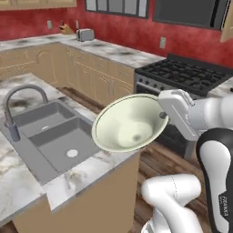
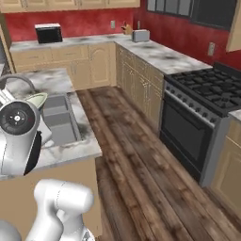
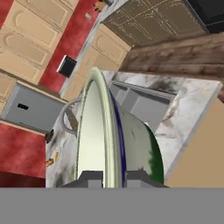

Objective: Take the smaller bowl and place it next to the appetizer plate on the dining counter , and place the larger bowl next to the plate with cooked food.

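The larger bowl point(image 1: 127, 123), wide and cream with a green foot, hangs tilted on its side above the corner of the dining counter point(image 1: 86, 175), its opening facing the camera. My gripper point(image 1: 162, 115) is shut on the bowl's right rim. In the hand view the rim point(image 3: 98, 127) runs edge-on between my fingertips point(image 3: 92, 178), with the green foot to the right. A sliver of the bowl point(image 2: 38, 99) shows behind my arm in the right base view. Tiny orange bits point(image 3: 50, 162) lie on the far marble, too small to tell what they are. The smaller bowl and the appetizer plate are out of view.
A grey double sink point(image 1: 54, 136) with an arched faucet point(image 1: 20, 102) is set into the island below the bowl. A black stove point(image 1: 191, 75) stands to the right across a wooden floor point(image 2: 136, 160). Wall counters hold a toaster point(image 1: 85, 34) and a microwave point(image 2: 49, 33).
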Tool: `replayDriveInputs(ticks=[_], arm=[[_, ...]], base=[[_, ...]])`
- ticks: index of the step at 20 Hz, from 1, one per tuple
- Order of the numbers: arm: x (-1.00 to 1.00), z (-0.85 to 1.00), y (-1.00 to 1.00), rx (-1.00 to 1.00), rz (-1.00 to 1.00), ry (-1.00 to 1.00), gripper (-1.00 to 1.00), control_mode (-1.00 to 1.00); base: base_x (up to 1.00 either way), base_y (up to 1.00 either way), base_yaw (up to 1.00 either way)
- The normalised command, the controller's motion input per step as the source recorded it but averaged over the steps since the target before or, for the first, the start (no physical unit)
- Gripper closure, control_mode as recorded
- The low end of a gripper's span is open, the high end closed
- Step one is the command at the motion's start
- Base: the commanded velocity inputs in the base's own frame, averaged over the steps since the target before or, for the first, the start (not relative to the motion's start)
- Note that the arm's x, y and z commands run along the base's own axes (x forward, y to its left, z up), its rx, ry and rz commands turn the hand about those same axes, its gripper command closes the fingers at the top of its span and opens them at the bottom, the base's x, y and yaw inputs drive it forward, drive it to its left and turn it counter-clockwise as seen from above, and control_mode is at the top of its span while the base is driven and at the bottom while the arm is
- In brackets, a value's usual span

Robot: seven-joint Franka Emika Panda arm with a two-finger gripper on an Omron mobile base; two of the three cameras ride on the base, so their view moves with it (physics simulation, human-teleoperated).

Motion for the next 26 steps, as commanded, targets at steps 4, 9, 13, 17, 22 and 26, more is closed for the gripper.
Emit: replayDriveInputs(ticks=[4,9,13,17,22,26], arm=[[0.00,0.00,0.00,0.00,0.00,0.00,1.00,1.00],[0.00,0.00,0.00,0.00,0.00,0.00,1.00,1.00],[0.00,0.00,0.00,0.00,0.00,0.00,1.00,1.00],[0.00,0.00,0.00,0.00,0.00,0.00,1.00,1.00],[0.00,0.00,0.00,0.00,0.00,0.00,1.00,1.00],[0.00,0.00,0.00,0.00,0.00,0.00,1.00,1.00]], base=[[-1.00,1.00,0.01],[-0.55,1.00,0.07],[-0.15,1.00,0.07],[-0.09,1.00,0.04],[0.00,1.00,0.00],[0.00,1.00,0.00]])
